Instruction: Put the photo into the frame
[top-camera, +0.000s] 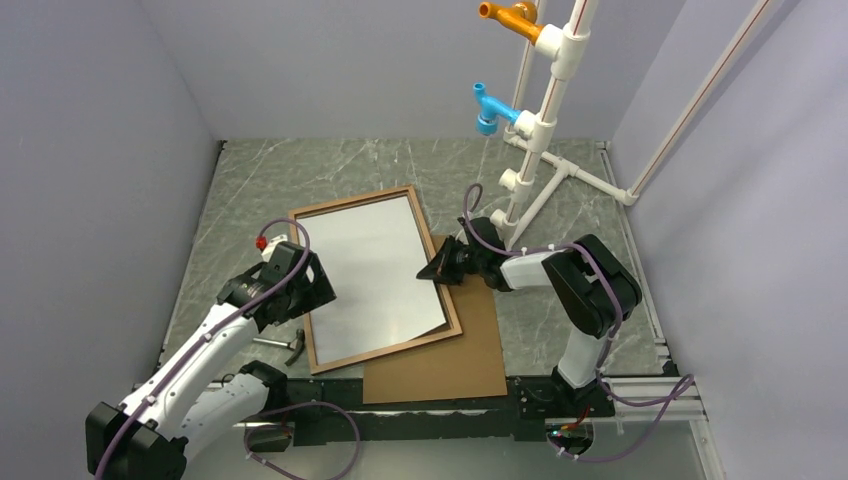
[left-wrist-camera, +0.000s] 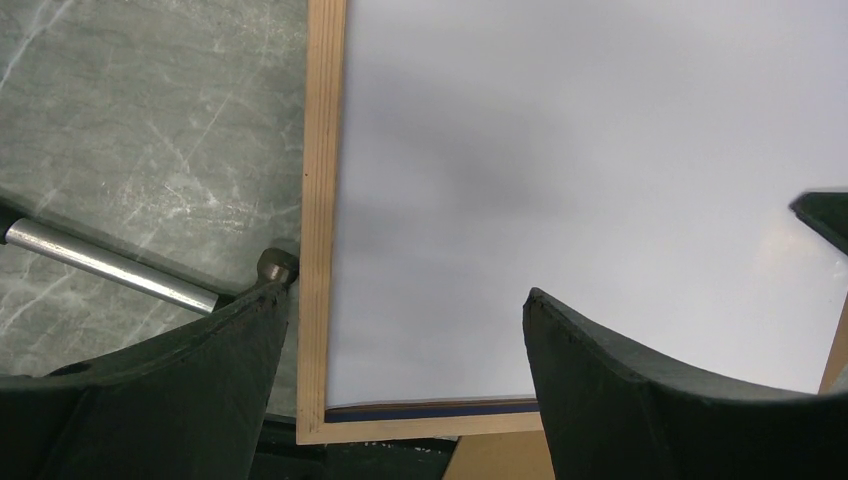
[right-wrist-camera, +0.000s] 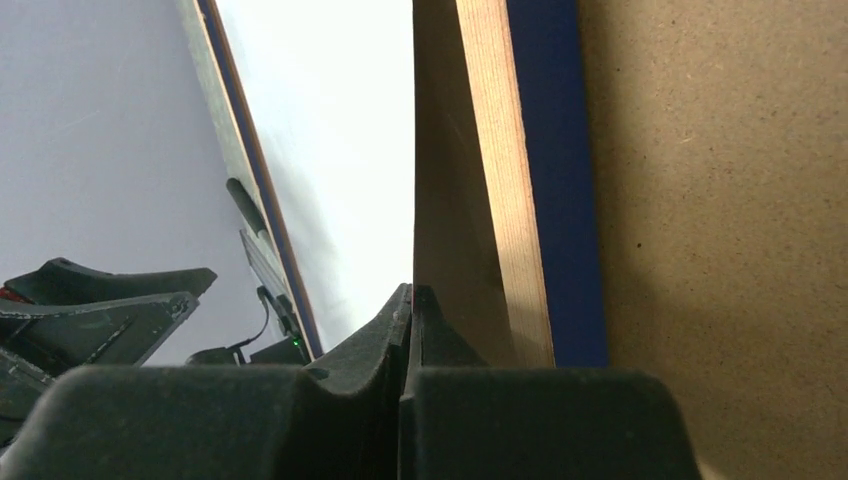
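The left gripper (left-wrist-camera: 405, 295) hangs low over the near-left corner of the frame (left-wrist-camera: 322, 200). Its fingers are spread wide with nothing between them, one on either side of the left rail. Just outside that rail a metal-handled tool (left-wrist-camera: 110, 262) lies on the table (top-camera: 300, 175).

The photo (top-camera: 370, 270) lies inside the frame with its plain white back up, so the printed side faces down. The frame sits wood face up at the middle of the table. Its near-right corner rests on the brown backing board (top-camera: 450, 365), which reaches the table's near edge. Frame and print share one long axis, running from the near edge towards the far edge. They sit a little off square, the far end leaning left.

The right gripper (right-wrist-camera: 411, 295) is clenched tight, its tips down at the inner side of the right rail, where the print's edge stops short of it. I cannot tell whether a sliver of the print is caught between them.

The step in hand looks like seating the print's right edge, with the placing nearly done. At the near rail a thin navy strip shows between print and wood. The near-right corner of the sheet may not lie flat. The next move likely calls for light downward pressure along that edge and corner, without dragging the frame across the board.
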